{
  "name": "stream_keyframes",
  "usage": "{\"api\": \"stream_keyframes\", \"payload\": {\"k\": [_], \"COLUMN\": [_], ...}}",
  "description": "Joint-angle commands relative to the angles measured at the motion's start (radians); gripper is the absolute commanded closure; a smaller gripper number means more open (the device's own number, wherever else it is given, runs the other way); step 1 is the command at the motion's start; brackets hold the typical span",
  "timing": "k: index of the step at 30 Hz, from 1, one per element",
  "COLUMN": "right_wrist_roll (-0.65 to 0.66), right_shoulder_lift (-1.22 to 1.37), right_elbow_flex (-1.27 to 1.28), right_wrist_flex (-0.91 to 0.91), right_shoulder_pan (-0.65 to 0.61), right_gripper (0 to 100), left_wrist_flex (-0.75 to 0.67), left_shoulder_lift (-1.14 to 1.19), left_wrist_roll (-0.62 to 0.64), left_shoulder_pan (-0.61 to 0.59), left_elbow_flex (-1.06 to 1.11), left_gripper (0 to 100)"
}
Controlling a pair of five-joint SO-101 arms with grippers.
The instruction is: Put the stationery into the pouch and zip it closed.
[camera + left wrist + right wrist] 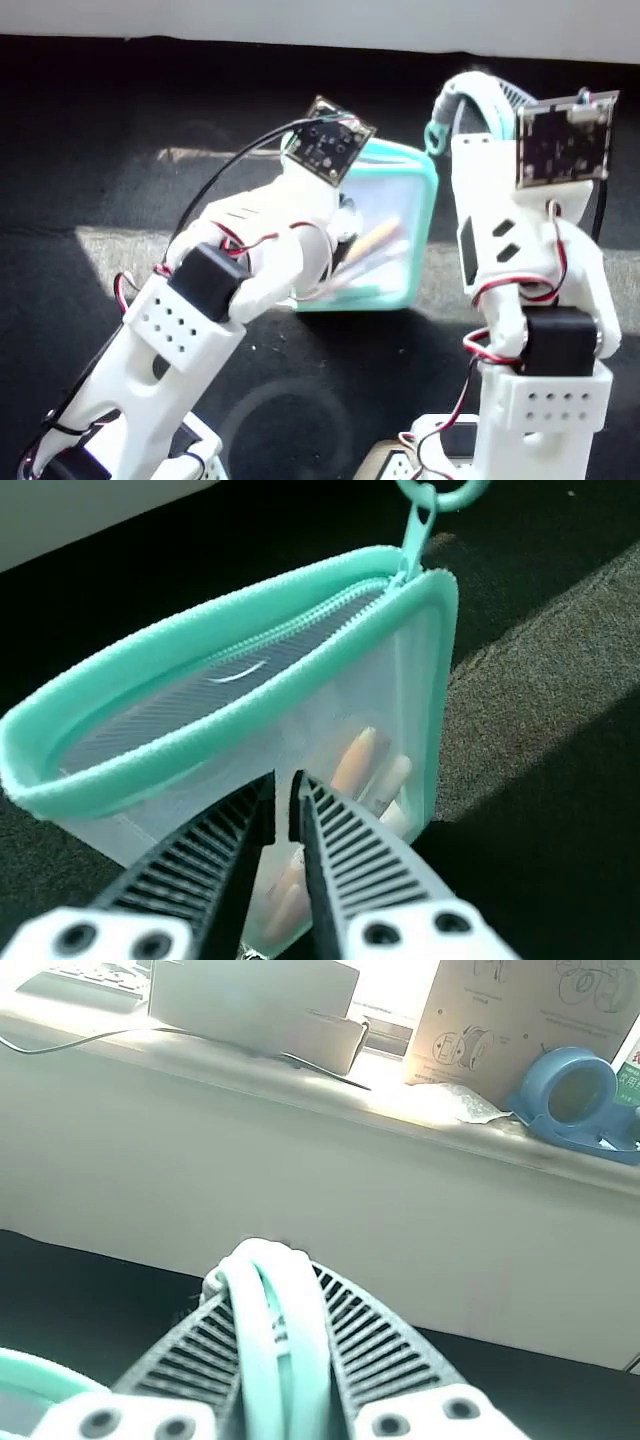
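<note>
Pens (350, 765) lie inside the pouch (150, 770) on the desk (560, 680), its open zip (300, 630) running along the top away from the ring (262, 1360) pinched in the right claw (268, 1260), while the left claw (282, 785), pressed nearly together, sits at its clear side.

Your counter (100, 150) is covered in dark, carpet-like fabric, crossed by pale bands of sunlight (120, 250). Behind it you have a white wall (300, 1170) topped by a sunlit ledge (300, 1085) holding a cardboard box (520, 1010), a blue tape dispenser (575, 1095) and a white box (250, 995).
</note>
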Motion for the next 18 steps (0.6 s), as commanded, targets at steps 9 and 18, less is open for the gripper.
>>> {"api": "stream_keyframes", "payload": {"k": [9,18], "right_wrist_roll": [0.012,0.014], "right_shoulder_lift": [0.185,0.191], "right_elbow_flex": [-0.504,-0.553], "right_wrist_flex": [0.205,0.260], "right_shoulder_pan": [-0.010,-0.022], "right_gripper": [99.2,99.2], "left_wrist_flex": [-0.221,-0.347], "left_shoulder_lift": [0.012,0.018], "left_wrist_roll": [-0.005,-0.002], "left_shoulder_pan": [-0.059,-0.085], "left_elbow_flex": [0.085,0.094], "left_gripper": [84,84]}}
